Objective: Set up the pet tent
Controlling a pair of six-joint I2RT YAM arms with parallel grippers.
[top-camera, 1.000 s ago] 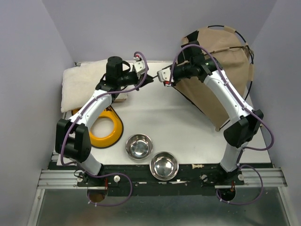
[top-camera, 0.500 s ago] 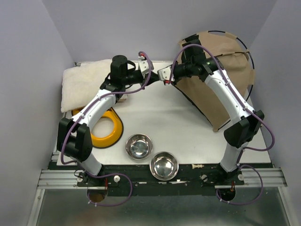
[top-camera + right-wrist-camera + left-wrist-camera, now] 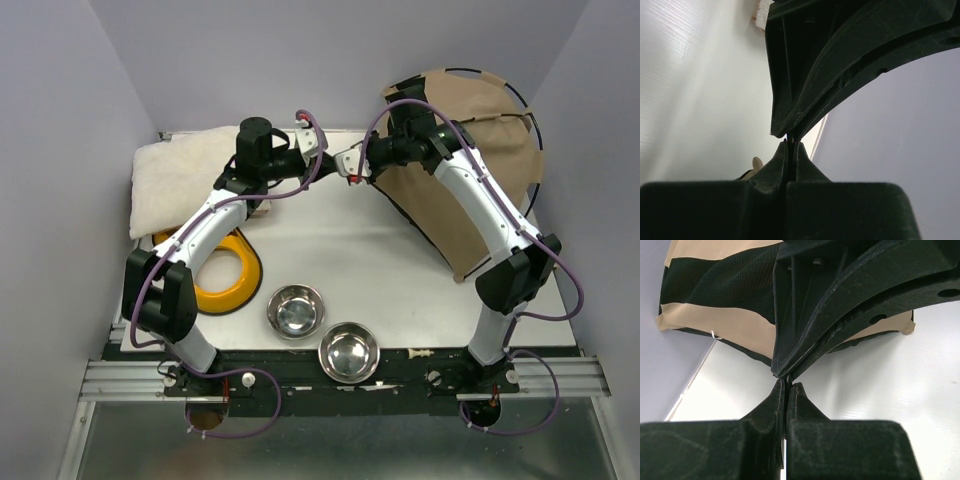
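The tan pet tent (image 3: 470, 170) with black trim and thin black poles leans at the back right, against the wall. It also shows in the left wrist view (image 3: 725, 322). My left gripper (image 3: 318, 150) and right gripper (image 3: 348, 165) meet tip to tip above the back middle of the table, just left of the tent. In the left wrist view my left gripper (image 3: 785, 385) is shut on a thin black pole, and the right gripper's body fills the view ahead. In the right wrist view my right gripper (image 3: 790, 142) is shut on the same thin pole.
A cream fluffy cushion (image 3: 185, 175) lies at the back left. A yellow ring (image 3: 225, 275) lies in front of it under the left arm. Two steel bowls (image 3: 296, 310) (image 3: 349, 352) stand near the front edge. Purple walls close in on three sides.
My left gripper has moved right, so the two grippers now nearly touch. The tent has swung and now leans wider against the back right wall.
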